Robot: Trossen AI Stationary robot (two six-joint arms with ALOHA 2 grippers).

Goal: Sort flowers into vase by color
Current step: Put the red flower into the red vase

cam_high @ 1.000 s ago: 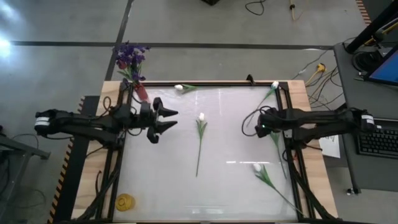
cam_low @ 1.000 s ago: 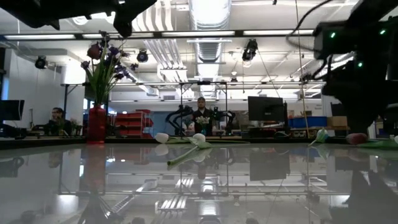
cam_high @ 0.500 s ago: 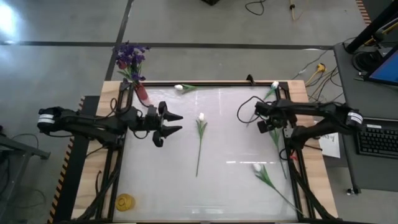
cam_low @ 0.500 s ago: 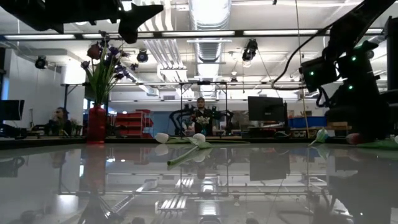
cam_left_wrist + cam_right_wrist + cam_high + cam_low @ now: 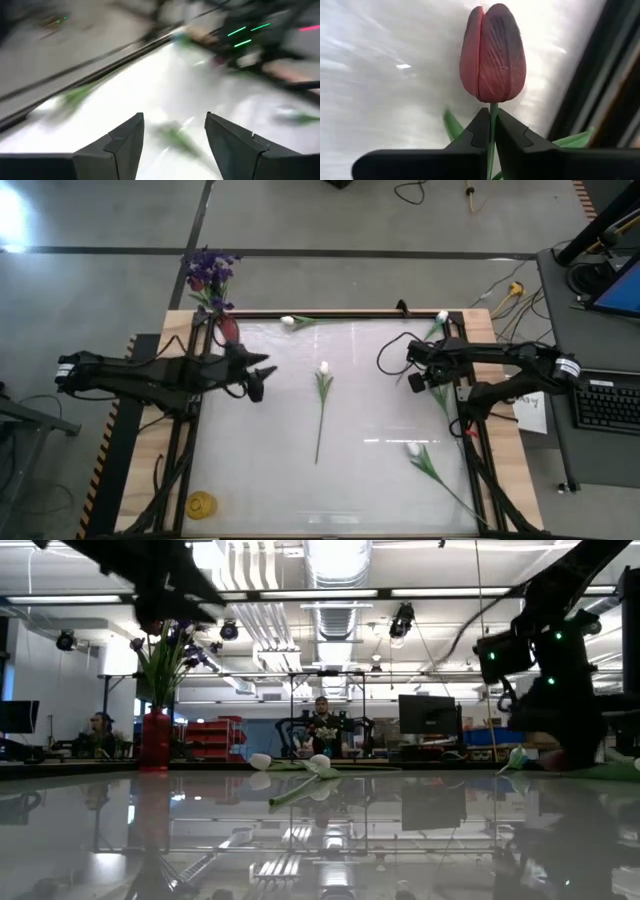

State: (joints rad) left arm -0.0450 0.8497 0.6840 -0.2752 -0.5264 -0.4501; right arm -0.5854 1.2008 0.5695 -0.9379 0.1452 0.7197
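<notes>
A dark red tulip lies by the table's right edge, with my right gripper shut on its stem. A red vase holding purple flowers stands at the far left corner. White tulips lie on the white table: one at the middle, one at the far edge, one at the far right corner, one near right. My left gripper hangs open above the table's left part, holding nothing. My right gripper pinches the red tulip's thin green stem between its two fingertips, just below the blossom. The fingers come from above, pointing down, and lie across the stem. Whether the blossom is clear of the table cannot be told.
A black frame runs around the white table top. A yellow roll lies at the near left corner. Green leaves spread beside my right gripper. People sit at desks in the room behind the table.
My right gripper has come down a little toward the far edge and shut on the red tulip's stem. My left gripper has tipped its fingers downward and stayed open.
</notes>
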